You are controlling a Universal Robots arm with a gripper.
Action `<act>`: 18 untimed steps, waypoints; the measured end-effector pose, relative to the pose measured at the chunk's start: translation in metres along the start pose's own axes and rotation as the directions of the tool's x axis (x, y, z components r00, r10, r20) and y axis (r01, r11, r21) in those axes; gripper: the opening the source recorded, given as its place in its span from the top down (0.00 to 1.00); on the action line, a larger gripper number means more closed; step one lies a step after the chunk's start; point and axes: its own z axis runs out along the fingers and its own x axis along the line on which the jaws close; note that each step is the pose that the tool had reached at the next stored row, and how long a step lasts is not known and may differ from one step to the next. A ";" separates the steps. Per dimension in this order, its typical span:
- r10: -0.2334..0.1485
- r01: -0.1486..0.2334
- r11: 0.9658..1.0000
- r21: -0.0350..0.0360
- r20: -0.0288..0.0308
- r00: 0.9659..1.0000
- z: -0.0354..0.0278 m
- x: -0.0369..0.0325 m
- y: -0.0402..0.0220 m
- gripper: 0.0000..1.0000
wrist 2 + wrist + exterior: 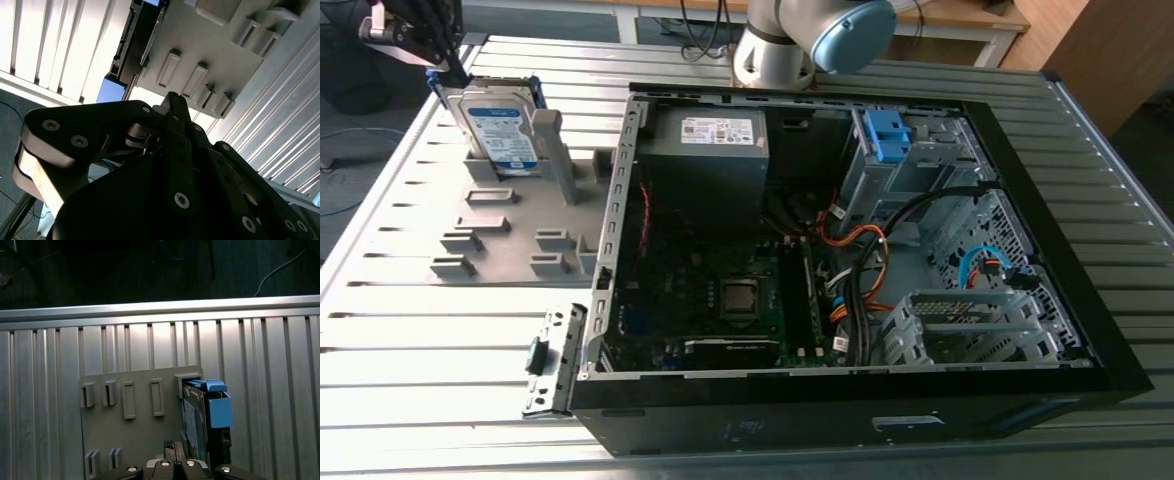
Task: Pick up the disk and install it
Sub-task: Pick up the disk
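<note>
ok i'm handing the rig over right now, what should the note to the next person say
Gripper: poised at the top edge of the disk. Whether it is open, shut or already touching cannot be told.
The disk stands upright in the grey holder on the table, to the exterior view's left of the open computer case.
Done: nothing beyond the gripper being at the disk.
Left: the disk is not lifted out of the holder and not installed in the case.

disk lower end hidden behind end effector, itself edge-cropped
</note>
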 end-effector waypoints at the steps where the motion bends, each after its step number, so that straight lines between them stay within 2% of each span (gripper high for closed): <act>1: -0.002 0.002 1.000 0.000 0.000 1.000 0.0000 0.0000 0.0000 0.89; 18: -0.032 0.032 0.999 -0.001 -0.001 0.999 0.0000 0.0000 0.0000 0.89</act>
